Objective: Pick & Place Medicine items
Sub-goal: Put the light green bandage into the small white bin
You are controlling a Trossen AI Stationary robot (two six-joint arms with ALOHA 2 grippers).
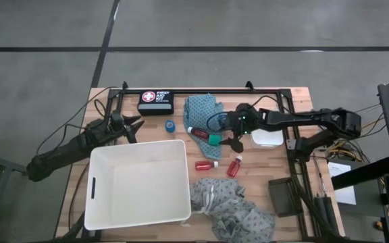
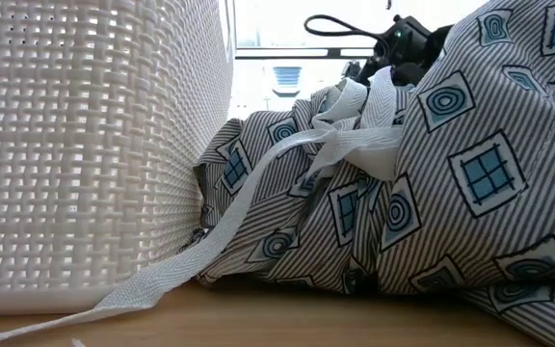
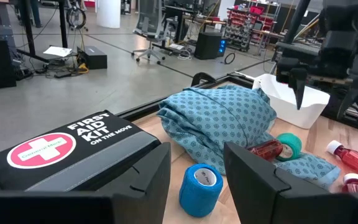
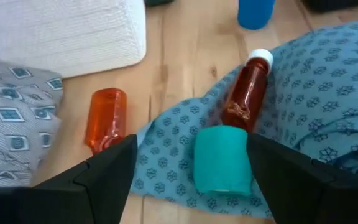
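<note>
A teal-green roll (image 4: 222,160) lies on a blue-green dotted cloth (image 1: 204,111) at the table's far middle, next to a red bottle with a white cap (image 4: 247,93). Two more red bottles (image 1: 206,165) (image 1: 234,166) lie on the bare wood. A blue roll (image 3: 201,186) stands on end near the first aid kit. My right gripper (image 4: 191,149) hangs open above the teal roll, one finger to either side, touching nothing. My left gripper (image 3: 194,180) waits open at the table's left, pointing at the blue roll.
A white woven basket (image 1: 137,182) fills the near left. A black first aid kit (image 1: 155,101) sits at the far edge. A grey patterned cloth (image 1: 231,209) is heaped at the near middle. A small white tray (image 1: 267,138) and a dark pad (image 1: 280,196) lie right.
</note>
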